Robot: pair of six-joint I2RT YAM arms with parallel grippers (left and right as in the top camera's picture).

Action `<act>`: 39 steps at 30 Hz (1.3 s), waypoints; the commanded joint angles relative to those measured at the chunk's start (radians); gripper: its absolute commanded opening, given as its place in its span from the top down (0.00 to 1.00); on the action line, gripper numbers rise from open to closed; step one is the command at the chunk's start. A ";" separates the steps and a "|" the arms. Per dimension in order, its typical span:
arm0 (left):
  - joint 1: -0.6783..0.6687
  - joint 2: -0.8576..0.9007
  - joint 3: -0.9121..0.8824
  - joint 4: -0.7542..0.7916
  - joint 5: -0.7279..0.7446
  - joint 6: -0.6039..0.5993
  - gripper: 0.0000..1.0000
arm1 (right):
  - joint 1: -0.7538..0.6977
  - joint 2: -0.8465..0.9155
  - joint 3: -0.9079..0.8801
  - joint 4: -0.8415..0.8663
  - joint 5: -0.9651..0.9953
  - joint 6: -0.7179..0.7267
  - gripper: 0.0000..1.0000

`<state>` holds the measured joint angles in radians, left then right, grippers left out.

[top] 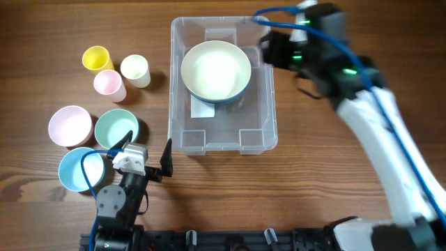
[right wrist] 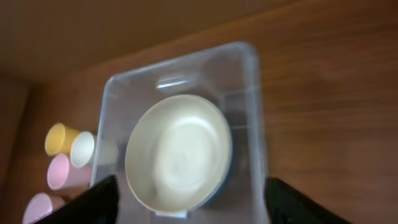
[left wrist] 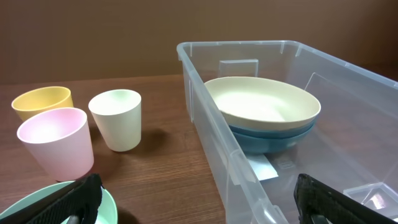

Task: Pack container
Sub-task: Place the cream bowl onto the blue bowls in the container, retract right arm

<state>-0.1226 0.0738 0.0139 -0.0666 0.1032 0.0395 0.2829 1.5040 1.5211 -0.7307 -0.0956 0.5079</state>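
So far your container (top: 223, 136), mid-table, holds a cream bowl (top: 215, 71) nested on a blue bowl (left wrist: 267, 142); three cups (top: 109, 84) and three loose bowls (top: 116, 129) wait on its left. Your right gripper (top: 273, 50) hovers over its far right corner, your left gripper (top: 148, 152) near the front; both jaws spread wide, empty.

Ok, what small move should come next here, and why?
Probably the left gripper should ease forward and down onto the near rim of the green bowl. Its jaws stand open, and that bowl lies just ahead of it, outside the container, where a cream bowl already sits nested in a blue bowl.
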 commanded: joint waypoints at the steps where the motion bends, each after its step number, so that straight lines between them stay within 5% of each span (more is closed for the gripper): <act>1: -0.005 -0.002 -0.008 0.000 0.012 -0.005 0.00 | -0.153 -0.093 0.018 -0.097 0.018 0.031 0.20; 9: -0.005 -0.002 -0.008 0.000 0.012 -0.005 0.00 | -0.650 -0.109 0.017 -0.284 0.066 0.042 0.00; 25: -0.005 -0.002 -0.008 0.016 0.042 -0.013 0.00 | -0.670 -0.102 0.017 -0.294 0.066 0.043 0.00; 28: -0.005 0.000 -0.008 0.021 0.144 -0.160 0.00 | -0.670 -0.102 0.017 -0.294 0.066 0.044 0.00; 34: -0.005 0.000 0.058 0.021 0.202 -0.715 0.00 | -0.670 -0.102 0.017 -0.294 0.066 0.043 0.00; 39: -0.005 0.000 0.058 -0.080 0.314 -0.736 0.00 | -0.670 -0.102 0.017 -0.294 0.066 0.043 0.00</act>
<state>-0.1226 0.0742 0.0555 -0.1520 0.2836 -0.6014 -0.3889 1.3930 1.5288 -1.0252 -0.0437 0.5396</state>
